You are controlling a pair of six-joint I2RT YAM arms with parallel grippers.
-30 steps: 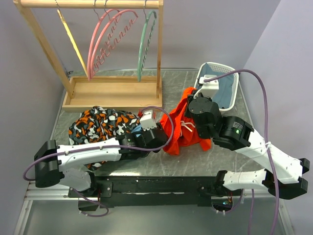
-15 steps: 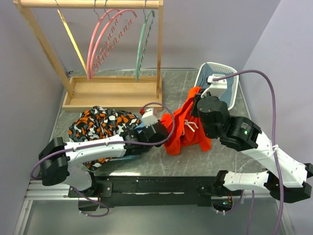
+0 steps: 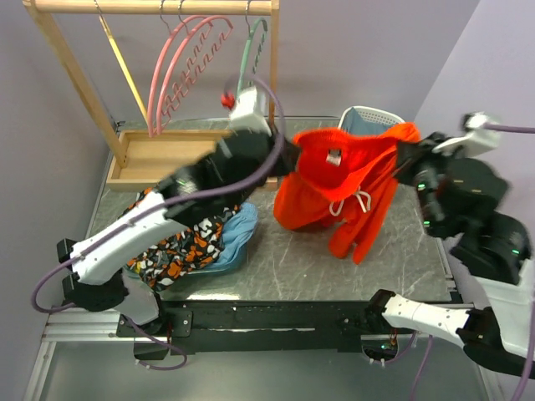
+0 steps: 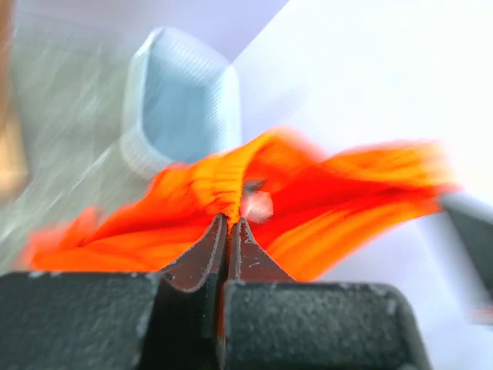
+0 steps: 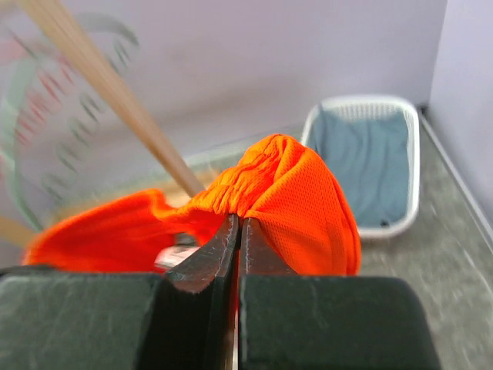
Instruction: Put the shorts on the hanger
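Both jaws pinch the shorts [image 3: 322, 196] over a grey marbled table [image 3: 292, 267], lilac walls [image 3: 376, 50] behind.

Shorts [image 4: 323, 193] smeared by motion, hanger [image 3: 250, 40] — lower arc behind the left arm [image 3: 217, 167], basket [image 3: 372, 110] half hidden

Shorts [image 3: 334, 188]: were lifted off the tabletop [image 3: 284, 267] and stretched wide in the air.
Left end effector [image 3: 288, 155]: was closed on the fabric and raised.
Right end effector [image 3: 404, 153]: was carried upward and rightward.
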